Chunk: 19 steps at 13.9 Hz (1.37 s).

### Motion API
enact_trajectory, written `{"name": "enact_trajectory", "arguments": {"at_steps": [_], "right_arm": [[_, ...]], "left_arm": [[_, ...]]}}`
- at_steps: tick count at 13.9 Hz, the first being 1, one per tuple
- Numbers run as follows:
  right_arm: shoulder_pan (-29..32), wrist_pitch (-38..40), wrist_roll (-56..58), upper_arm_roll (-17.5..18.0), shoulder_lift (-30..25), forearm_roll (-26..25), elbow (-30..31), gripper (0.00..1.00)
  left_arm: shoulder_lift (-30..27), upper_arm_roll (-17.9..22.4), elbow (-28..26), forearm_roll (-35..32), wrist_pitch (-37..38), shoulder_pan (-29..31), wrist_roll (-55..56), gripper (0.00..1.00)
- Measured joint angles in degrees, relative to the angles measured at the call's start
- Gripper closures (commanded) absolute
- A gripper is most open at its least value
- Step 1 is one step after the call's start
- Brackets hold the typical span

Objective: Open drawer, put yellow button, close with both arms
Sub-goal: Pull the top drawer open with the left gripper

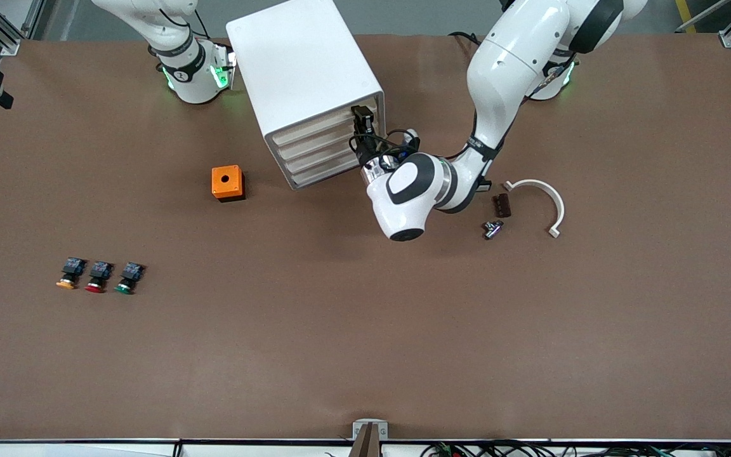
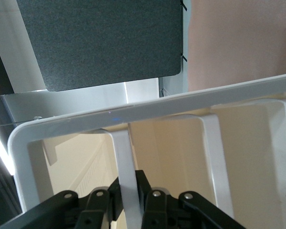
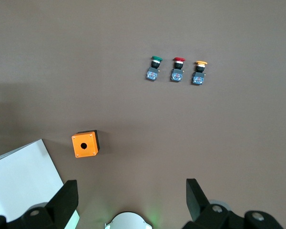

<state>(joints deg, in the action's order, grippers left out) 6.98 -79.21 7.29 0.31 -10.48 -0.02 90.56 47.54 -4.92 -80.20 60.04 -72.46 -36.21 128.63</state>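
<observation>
Left gripper [image 1: 362, 124]: clamped on the drawer [image 1: 323, 124] handle; wrist view alone shows contact.
Right gripper [image 3: 128, 193]: spread wide, waiting above bare tabletop.
Yellow button [image 1: 68, 274]: unobstructed, well apart from both.

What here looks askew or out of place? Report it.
Nothing looks spilled or damaged. The cabinet sits skewed to the table edges; all drawers look shut. The left gripper pinches the top drawer's handle; the right gripper waits open.

no text, label, brand or number can be read anywhere in these views. a small dark mark sits on the black ring of the right arm [image 1: 183, 71], near its base, but it is too small to make out.
</observation>
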Motion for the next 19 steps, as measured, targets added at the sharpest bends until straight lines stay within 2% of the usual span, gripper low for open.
{"name": "enact_trajectory", "arguments": {"at_steps": [6, 19], "right_arm": [[0.0, 0.0, 0.0, 0.2, 0.0, 0.0, 0.0, 0.00], [0.0, -0.1, 0.0, 0.2, 0.0, 0.0, 0.0, 0.00]], "left_arm": [[0.0, 0.0, 0.0, 0.0, 0.0, 1.9, 0.0, 0.90], [0.6, 0.4, 0.6, 2.0, -0.7, 11.5, -0.6, 0.83]]}}
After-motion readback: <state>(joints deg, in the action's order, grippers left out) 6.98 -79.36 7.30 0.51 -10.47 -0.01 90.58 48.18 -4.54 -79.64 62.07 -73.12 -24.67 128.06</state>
